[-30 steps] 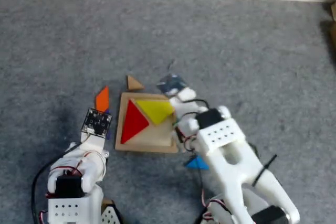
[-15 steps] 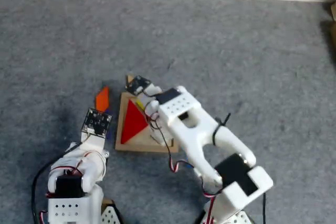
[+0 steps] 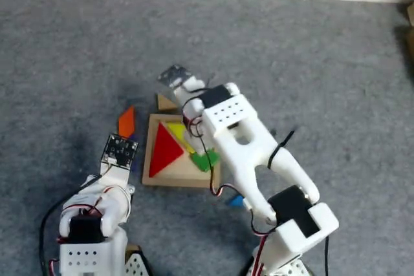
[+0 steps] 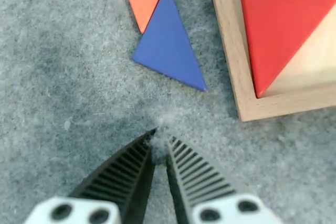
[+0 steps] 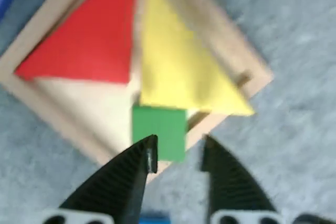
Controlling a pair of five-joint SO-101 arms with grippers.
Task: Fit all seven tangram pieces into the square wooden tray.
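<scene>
While my right pincer [image 5: 178,148] hangs half open and empty, the small green square piece [image 5: 159,132] lies flat at its fingertips, on the rim of the square wooden tray [image 5: 252,74], one edge against the yellow triangle [image 5: 178,66]. My left pincer [image 4: 160,139], almost closed on nothing, hovers over the grey worktop [image 4: 63,77]. The blue triangle [image 4: 170,51] lies just ahead, its long axis running away from the tips.
</scene>
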